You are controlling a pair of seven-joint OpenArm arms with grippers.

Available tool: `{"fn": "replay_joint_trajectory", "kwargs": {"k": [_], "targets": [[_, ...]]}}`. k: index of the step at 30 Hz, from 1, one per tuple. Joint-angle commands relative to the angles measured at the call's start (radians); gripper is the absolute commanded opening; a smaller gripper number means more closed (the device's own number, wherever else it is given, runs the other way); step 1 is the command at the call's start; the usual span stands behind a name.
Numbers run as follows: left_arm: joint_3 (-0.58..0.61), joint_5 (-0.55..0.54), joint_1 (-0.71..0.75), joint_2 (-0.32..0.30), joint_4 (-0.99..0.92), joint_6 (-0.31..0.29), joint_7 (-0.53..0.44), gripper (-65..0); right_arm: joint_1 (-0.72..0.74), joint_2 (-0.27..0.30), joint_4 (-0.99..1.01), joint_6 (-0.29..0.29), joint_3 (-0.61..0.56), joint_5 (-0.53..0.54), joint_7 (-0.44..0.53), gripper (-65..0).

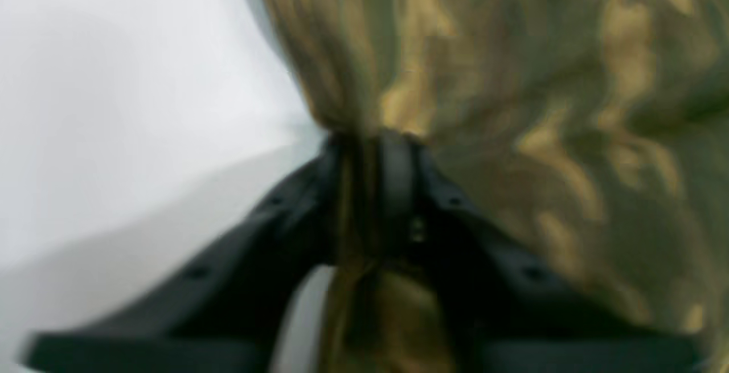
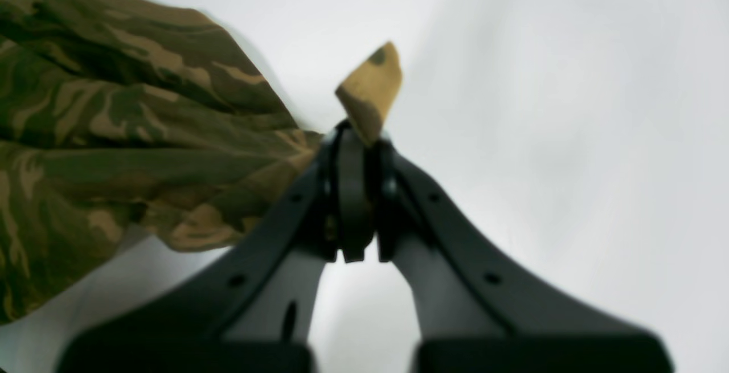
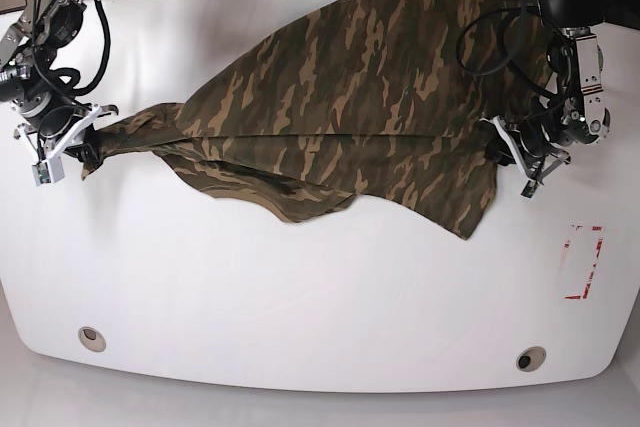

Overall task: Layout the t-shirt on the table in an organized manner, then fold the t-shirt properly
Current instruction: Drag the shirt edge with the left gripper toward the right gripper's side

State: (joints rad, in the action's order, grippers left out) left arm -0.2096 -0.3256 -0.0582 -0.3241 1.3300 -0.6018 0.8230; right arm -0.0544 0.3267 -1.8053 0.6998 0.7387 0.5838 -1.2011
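White and glossy, the table (image 3: pixel 300 327) fills your base view, with two round grommet holes along its near edge and a red-and-white tape mark (image 3: pixel 583 262) near the right side. You have the t-shirt (image 3: pixel 360 97) spread across the far half of it, camouflage cloth stretched from left to right between your two arms, its lower hem sagging in loose folds toward the middle of the table.

Your right gripper (image 2: pixel 359 134), at the left of the base view, is clamped tight on a bunched end of the shirt; in its wrist view a small tan corner of cloth pokes out past the fingertips and the rest of the fabric trails off to the left.

Your left gripper (image 1: pixel 373 139), at the right of the base view, has a gathered strip of the shirt running between its fingers, with the cloth fanning out beyond the tips. That wrist view is blurred, so you cannot tell whether the jaws are pinching the cloth or slackened around it.
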Motion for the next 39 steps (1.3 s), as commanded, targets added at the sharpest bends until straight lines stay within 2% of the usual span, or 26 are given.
{"fn": "replay_joint_trajectory", "kwargs": {"k": [1,3,7,19,27,34,39], "targets": [[-0.029,0.032,-0.045,-0.010,0.009,0.023,0.012,-41.0,0.011,0.027,-0.018,-0.002,0.006,-0.003,0.020,-65.0],[-0.037,0.033,-0.067,0.003,0.007,0.024,0.012,-35.4,0.011,0.027,-0.018,-0.002,0.006,-0.003,0.020,-65.0],[-0.037,0.033,-0.101,0.007,-0.016,0.026,0.012,-29.2,0.011,0.027,-0.018,-0.002,0.006,-0.003,0.020,-65.0],[-0.032,0.032,-0.233,0.013,-0.263,0.026,0.006,-29.2,0.011,0.027,-0.018,-0.002,0.009,-0.002,0.020,-65.0],[-0.032,0.023,-0.257,0.047,-0.283,0.015,0.012,-29.2,0.011,0.027,-0.018,-0.002,0.008,-0.002,0.020,-65.0],[-0.032,-0.030,-0.260,0.066,-0.283,-0.096,0.046,-29.2,0.012,0.025,-0.018,-0.002,0.008,-0.002,0.020,-65.0],[-0.032,-0.086,-0.260,0.066,-0.283,-0.096,0.058,-29.2,0.012,0.025,-0.018,-0.002,0.008,-0.002,0.020,-65.0]]}}
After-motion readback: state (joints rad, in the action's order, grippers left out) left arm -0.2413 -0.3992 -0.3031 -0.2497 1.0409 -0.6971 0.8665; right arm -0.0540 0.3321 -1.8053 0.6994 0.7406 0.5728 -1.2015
